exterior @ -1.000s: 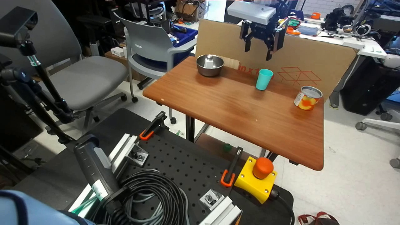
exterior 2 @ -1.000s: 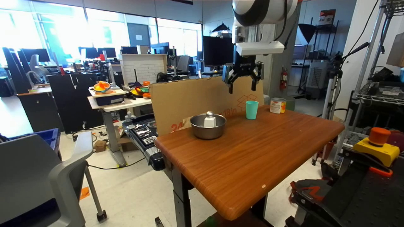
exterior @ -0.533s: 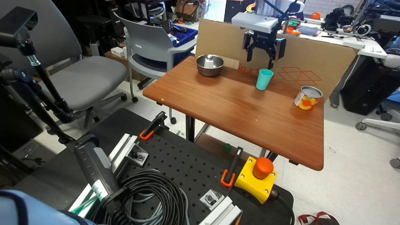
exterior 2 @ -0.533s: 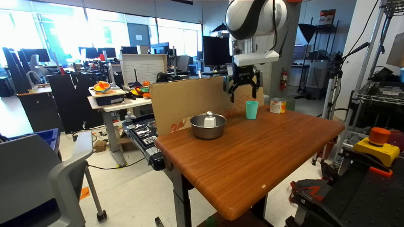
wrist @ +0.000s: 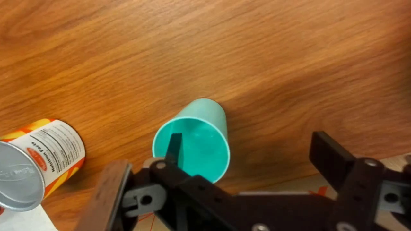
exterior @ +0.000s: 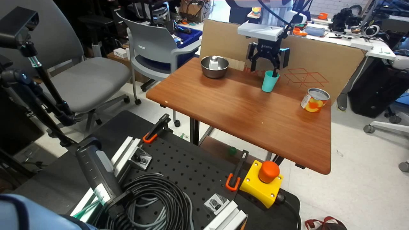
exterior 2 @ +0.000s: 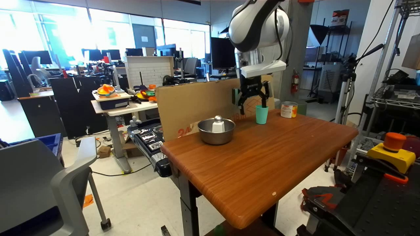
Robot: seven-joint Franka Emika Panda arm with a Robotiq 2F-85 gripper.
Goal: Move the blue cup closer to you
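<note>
The gripper (exterior 2: 253, 110) is hanging low over the table (exterior: 230, 105), its fingers (exterior: 253, 65) standing wide apart and gripping nothing. Just beneath it the blue cup (wrist: 202, 144) is standing upright on the table, mouth around one finger (wrist: 174, 149), while the opposite finger (wrist: 330, 160) is hanging outside, well apart from the cup. Whether that inner finger is touching the cup's wall, I'm not managing to tell.

Beyond the inner finger a tin can (wrist: 48, 157) is standing near the gripper; beyond the outer one a metal bowl (exterior: 214, 74) is sitting farther off. A cardboard sheet (exterior: 313, 57) is standing close by the gripper, along the table's edge.

As for progress, I'm reckoning only the lining-up is done: the fingers are straddling one wall of the cup, which is looking like the setup for a pinch. The closing, the pulling or carrying, and the letting go are all waiting to happen. Nothing is marking which side counts as "closer to you", but with the cup standing near the cardboard sheet, I'm guessing it will be travelling away from there.
</note>
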